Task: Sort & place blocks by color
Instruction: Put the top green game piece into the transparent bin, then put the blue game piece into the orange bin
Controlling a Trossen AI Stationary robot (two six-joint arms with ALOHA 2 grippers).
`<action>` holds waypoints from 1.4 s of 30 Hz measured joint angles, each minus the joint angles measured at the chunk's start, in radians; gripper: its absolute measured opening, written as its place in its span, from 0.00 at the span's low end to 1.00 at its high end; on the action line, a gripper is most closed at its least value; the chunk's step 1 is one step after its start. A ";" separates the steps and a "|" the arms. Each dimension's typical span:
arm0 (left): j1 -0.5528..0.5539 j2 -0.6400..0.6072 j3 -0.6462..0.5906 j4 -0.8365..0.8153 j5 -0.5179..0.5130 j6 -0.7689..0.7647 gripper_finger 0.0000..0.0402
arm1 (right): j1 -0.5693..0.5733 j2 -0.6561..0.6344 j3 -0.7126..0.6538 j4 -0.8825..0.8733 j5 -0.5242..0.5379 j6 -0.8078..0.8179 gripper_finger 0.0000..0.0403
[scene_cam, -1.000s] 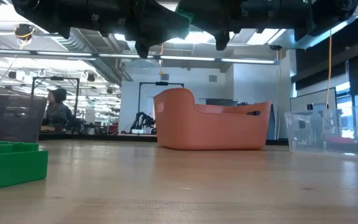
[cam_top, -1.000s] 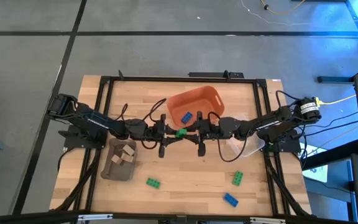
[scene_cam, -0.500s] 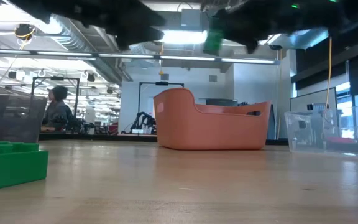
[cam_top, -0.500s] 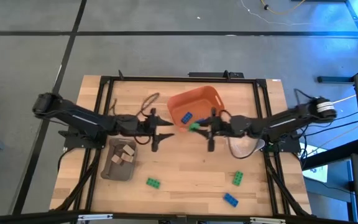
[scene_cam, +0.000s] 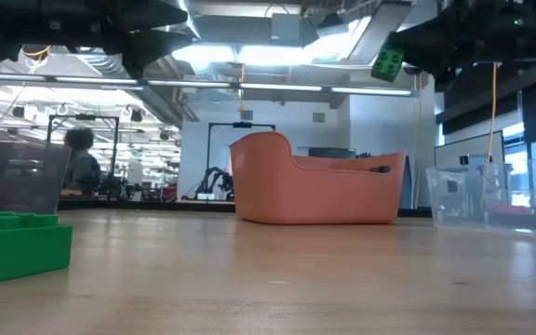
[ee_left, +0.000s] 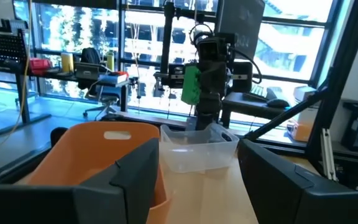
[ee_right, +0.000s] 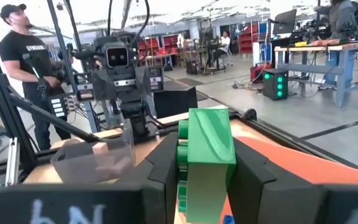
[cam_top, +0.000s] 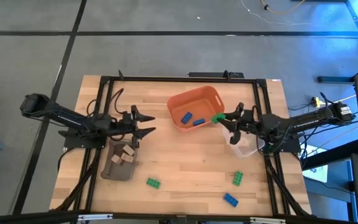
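My right pincer (cam_top: 221, 119) was clamped on a green block (cam_top: 217, 117), hanging just off the orange bin (cam_top: 194, 98) rim, clear bin (cam_top: 246, 148) right beside. Left pincer (cam_top: 148, 124) was open, empty, by the tray (cam_top: 115, 167).

High view: overhead, straight down, far off, taking in the whole tabletop (cam_top: 185, 162) and both arms. Low view: at tabletop height, level, facing the room; a green block (scene_cam: 17, 244) sits close. Left wrist view: faces across toward the right arm. Right wrist view: faces back toward the left arm. All four share the orange bin (cam_top: 196, 107); all but the right wrist view share the clear bin (ee_left: 197, 148).
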 joint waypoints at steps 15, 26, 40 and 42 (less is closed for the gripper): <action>0.000 0.000 0.000 -0.005 -0.001 0.000 0.52 | 0.010 0.062 0.340 -1.085 0.262 0.507 0.24; 0.000 0.000 -0.001 -0.010 -0.001 -0.003 0.52 | 0.055 0.224 0.384 -1.525 0.010 0.969 0.24; -0.001 0.000 -0.001 -0.010 0.006 -0.007 0.52 | 0.055 0.311 0.354 -1.509 -0.054 0.993 0.41; 0.000 0.000 -0.001 -0.010 0.006 -0.007 0.52 | 0.055 0.311 0.354 -1.509 -0.053 0.993 0.50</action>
